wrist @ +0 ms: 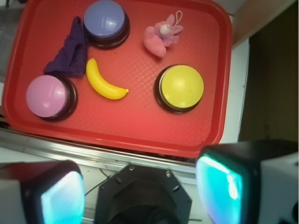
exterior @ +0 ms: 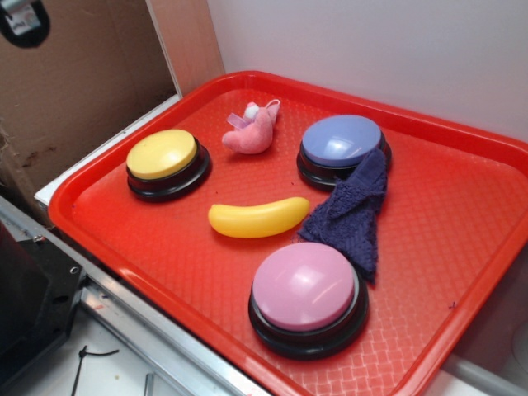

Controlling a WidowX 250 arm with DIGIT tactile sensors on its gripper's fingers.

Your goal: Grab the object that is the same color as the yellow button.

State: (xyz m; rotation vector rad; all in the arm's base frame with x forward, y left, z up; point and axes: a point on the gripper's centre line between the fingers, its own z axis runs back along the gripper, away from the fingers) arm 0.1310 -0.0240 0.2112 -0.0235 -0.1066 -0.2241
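A glossy yellow toy banana, the object [exterior: 258,218] [wrist: 103,80], lies flat in the middle of the red tray [exterior: 462,206] [wrist: 140,130]. The yellow button [exterior: 162,155] [wrist: 181,86], domed on a black base, stands at the tray's left in the exterior view. My gripper [wrist: 142,189] shows mainly in the wrist view. It hangs high above the tray's near edge, well apart from the banana. Its two pale blue pads [wrist: 61,198] stand wide apart with nothing between them, so it is open.
A blue-purple button [exterior: 341,141] [wrist: 106,19] and a pink button [exterior: 304,287] [wrist: 46,96] also stand on the tray. A purple knitted cloth [exterior: 351,210] [wrist: 71,51] lies between them. A small pink plush toy [exterior: 254,129] [wrist: 161,36] sits at the back. A metal rail [exterior: 148,330] borders the tray's front.
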